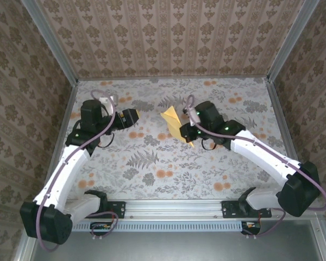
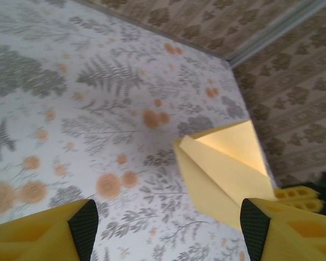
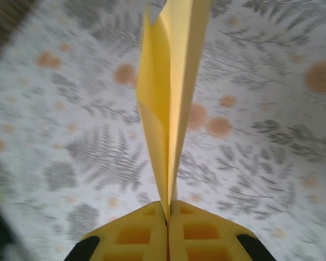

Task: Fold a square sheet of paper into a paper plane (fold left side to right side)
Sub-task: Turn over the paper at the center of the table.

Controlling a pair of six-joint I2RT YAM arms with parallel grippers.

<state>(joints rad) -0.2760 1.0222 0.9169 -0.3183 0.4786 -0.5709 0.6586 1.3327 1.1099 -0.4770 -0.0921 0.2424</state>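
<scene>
Folded yellow sheet of paper [image 1: 173, 120] [image 2: 223, 174] [image 3: 171, 98] clamped in the closed right fingers [image 1: 186, 130] [image 3: 168, 217], near the middle of the flowered counter [image 1: 152, 168] [image 2: 70, 81] [image 3: 271, 136].

Pinched at one edge between the two right fingers, pressed flat together with no gap; standing on edge out from them in the right wrist view, its layers opening a little further out. Left fingers [image 1: 129, 118] [image 2: 81, 223] spread wide apart, holding nothing, near the paper on its left side but not touching it. Not possible to tell whether the far point of the paper rests on the counter or hangs just above it. Far end of the paper cut off by the frame in the right wrist view; one corner hidden behind a left finger in the left wrist view; counter pattern blurred in the right wrist view.
</scene>
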